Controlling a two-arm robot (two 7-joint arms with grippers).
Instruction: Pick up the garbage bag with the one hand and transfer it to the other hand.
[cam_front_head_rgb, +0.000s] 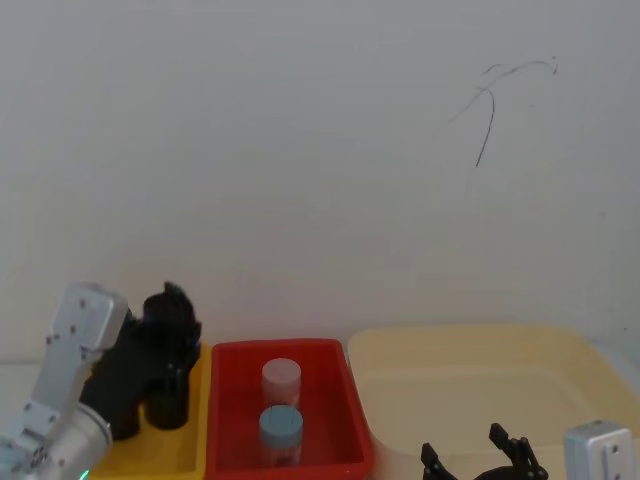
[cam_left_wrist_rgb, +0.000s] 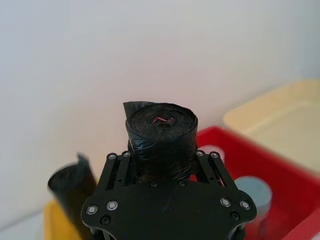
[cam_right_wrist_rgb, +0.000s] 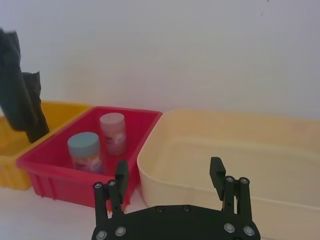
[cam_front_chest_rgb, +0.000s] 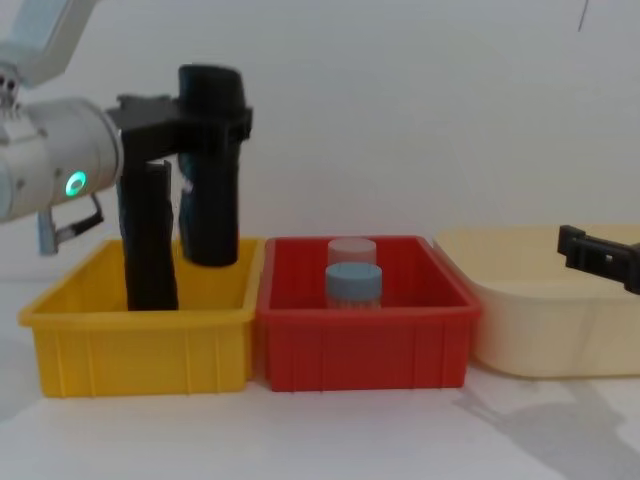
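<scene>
The garbage bag, a thick smooth black roll, hangs upright with its lower end just inside the yellow bin. My left gripper, on the wrist with the green light, is shut on its upper part. The left wrist view shows the garbage bag clamped in the left gripper, rounded top up. In the head view the left gripper holds the garbage bag at the lower left. My right gripper stands open and holds nothing in front of the cream tub; it is also seen as right gripper and right gripper.
A thinner crinkled black roll stands in the yellow bin beside the held bag. The red bin in the middle holds a pink-lidded jar and a blue-lidded jar. A cream tub sits on the right. A white wall is behind.
</scene>
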